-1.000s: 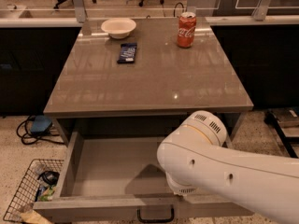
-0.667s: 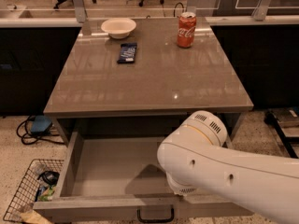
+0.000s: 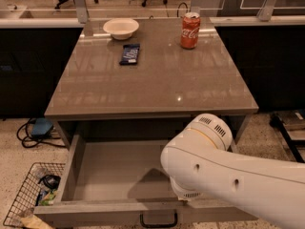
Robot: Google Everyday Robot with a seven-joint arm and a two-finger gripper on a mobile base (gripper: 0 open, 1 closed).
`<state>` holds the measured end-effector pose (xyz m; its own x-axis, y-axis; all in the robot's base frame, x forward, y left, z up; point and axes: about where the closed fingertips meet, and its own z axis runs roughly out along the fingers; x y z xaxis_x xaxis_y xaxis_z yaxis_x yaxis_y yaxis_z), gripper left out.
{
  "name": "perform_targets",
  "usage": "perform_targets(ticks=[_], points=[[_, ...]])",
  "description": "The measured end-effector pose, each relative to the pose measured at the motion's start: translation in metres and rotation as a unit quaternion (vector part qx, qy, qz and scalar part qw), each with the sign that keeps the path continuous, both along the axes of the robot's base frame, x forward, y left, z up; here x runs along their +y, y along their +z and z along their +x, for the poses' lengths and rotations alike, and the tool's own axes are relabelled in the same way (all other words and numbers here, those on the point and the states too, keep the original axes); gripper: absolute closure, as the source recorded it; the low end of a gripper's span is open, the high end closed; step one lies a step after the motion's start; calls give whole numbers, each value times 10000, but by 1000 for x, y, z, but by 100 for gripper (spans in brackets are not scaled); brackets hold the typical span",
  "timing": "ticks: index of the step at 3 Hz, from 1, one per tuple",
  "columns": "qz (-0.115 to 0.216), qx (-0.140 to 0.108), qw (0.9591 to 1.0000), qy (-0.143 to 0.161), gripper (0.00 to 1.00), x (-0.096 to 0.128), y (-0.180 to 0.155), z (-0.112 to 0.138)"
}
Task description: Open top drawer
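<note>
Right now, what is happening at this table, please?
A robot arm reaches over the top drawer, which stands pulled far out and shows a plain grey inside. Its black handle sits at the front edge. The gripper is not in view, likely behind the arm's white body. On the table sit a white bowl, a red cola can and a dark packet.

Top drawer (image 3: 114,175): grey inside, black handle (image 3: 158,221). Tabletop (image 3: 157,85) glossy grey-brown. Far: red can (image 3: 190,30), cream bowl (image 3: 121,28), dark-blue wrapper (image 3: 129,54). White arm (image 3: 228,175) near right hides gripper.
</note>
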<state>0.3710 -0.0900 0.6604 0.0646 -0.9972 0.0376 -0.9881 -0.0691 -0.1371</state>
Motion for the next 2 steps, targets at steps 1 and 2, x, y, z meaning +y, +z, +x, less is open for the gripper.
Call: perform_targets(ticks=[1, 2], points=[[-8, -10, 10000, 1, 0, 0, 1, 0], [-9, -10, 10000, 1, 0, 0, 1, 0]])
